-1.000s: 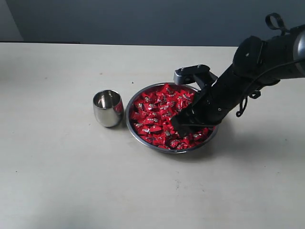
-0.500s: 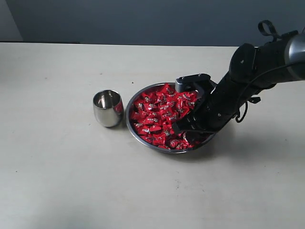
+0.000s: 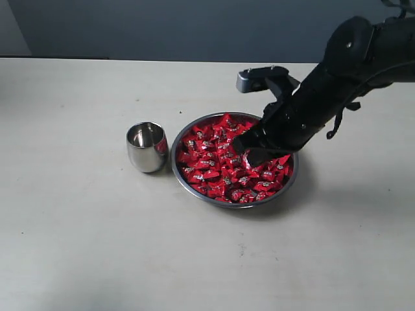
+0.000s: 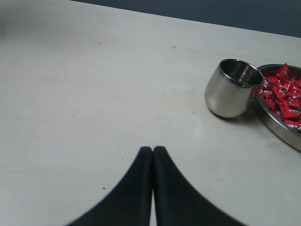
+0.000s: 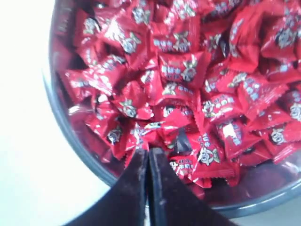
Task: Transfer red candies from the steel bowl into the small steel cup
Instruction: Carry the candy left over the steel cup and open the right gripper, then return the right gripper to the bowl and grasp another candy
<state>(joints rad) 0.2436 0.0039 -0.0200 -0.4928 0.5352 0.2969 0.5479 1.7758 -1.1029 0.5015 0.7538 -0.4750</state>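
Observation:
The steel bowl (image 3: 182, 183) sits mid-table, heaped with red candies (image 3: 211, 155). The small steel cup (image 3: 147, 147) stands upright just left of it, with nothing showing inside. My right gripper (image 3: 249, 155) hangs just above the bowl's right half, jaws pressed together. In the right wrist view its tips (image 5: 147, 150) pinch the wrapper end of one red candy (image 5: 165, 126) over the pile, near the bowl's rim (image 5: 61, 123). My left gripper (image 4: 152, 149) is shut and holds nothing, over bare table, well short of the cup (image 4: 231, 88) and bowl (image 4: 278, 128).
The tabletop (image 3: 97, 246) is a plain pale surface, with a dark wall along its far edge. The right arm (image 3: 350, 58) reaches in from the upper right over the bowl's far side.
My right gripper closed down in the candy pile, then rose. The cup and bowl have not moved.

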